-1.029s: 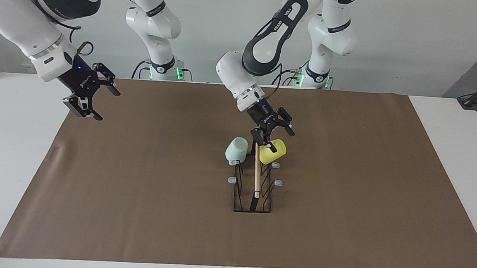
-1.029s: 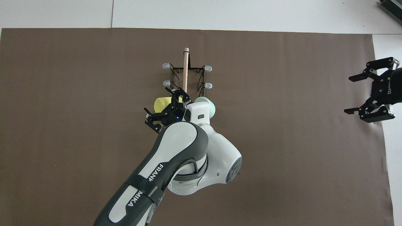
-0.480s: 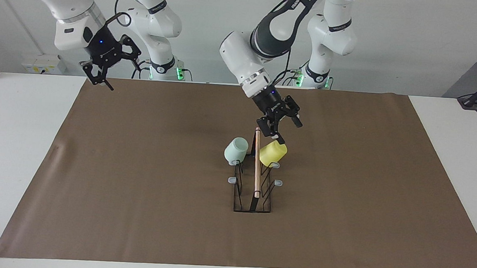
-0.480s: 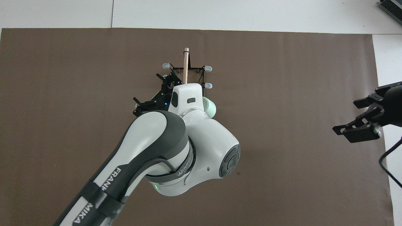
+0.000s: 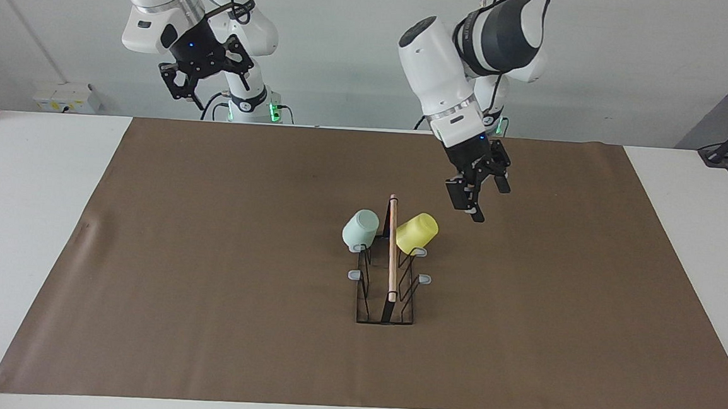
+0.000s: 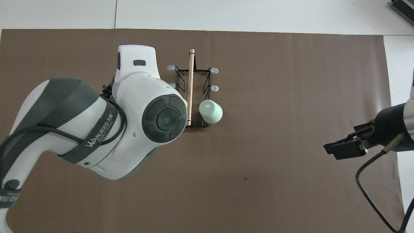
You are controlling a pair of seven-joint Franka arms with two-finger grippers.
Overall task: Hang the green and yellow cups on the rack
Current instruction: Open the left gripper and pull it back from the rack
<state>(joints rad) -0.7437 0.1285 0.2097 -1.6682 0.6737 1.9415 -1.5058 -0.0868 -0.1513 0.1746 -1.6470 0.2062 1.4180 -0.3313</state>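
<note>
On the rack [image 5: 389, 275], mint-green cup [image 5: 360, 228] and yellow cup [image 5: 417, 232] hang; light, smooth, likely slippery, best gripped by the rim. Left tool [image 5: 473, 192] and right tool [image 5: 203, 71] both released.

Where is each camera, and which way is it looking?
Facing view: high across the table, looking at both robots; both arms show, left hand raised beside the yellow cup, right hand up high.
Overhead view: above the robots, looking steeply down; the left arm's big elbow fills it.
Both show the rack and green cup.
</note>
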